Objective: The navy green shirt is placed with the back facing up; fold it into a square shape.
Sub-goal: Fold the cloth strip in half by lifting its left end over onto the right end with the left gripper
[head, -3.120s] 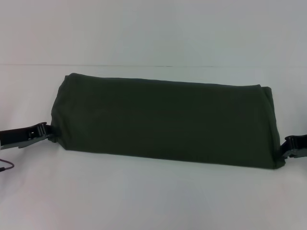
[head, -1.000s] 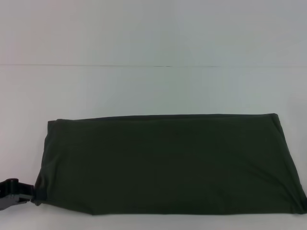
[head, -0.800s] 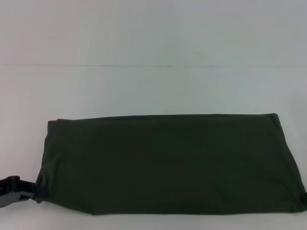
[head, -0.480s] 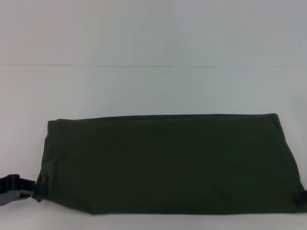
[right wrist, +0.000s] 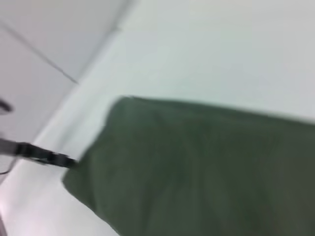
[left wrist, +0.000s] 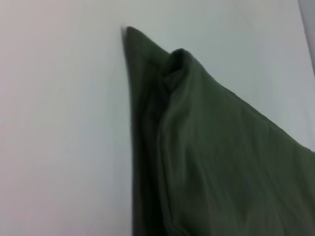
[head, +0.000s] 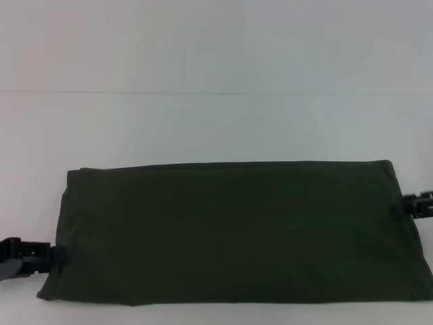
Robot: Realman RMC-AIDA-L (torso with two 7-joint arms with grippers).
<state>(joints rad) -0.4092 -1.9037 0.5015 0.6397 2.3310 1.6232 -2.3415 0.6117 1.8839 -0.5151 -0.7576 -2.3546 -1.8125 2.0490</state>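
The navy green shirt [head: 230,230] lies flat on the white table as a long, plain dark-olive band, near the table's front edge. No lettering shows. My left gripper [head: 42,256] is at the shirt's left end, touching its edge a little above the front left corner. My right gripper [head: 414,203] is at the shirt's right end, about a third of the way down from the far corner. The left wrist view shows a bunched fold of the shirt [left wrist: 179,66] close up. The right wrist view shows the shirt [right wrist: 197,167] with the left gripper [right wrist: 49,157] at its far end.
The white table [head: 216,128] stretches bare behind the shirt up to a seam with the pale wall [head: 216,40]. The shirt's front edge is close to the bottom of the head view.
Over three seconds both grippers drew the shirt toward me. In the last half second its front left corner spread flat and the right gripper moved away from me along the right end.
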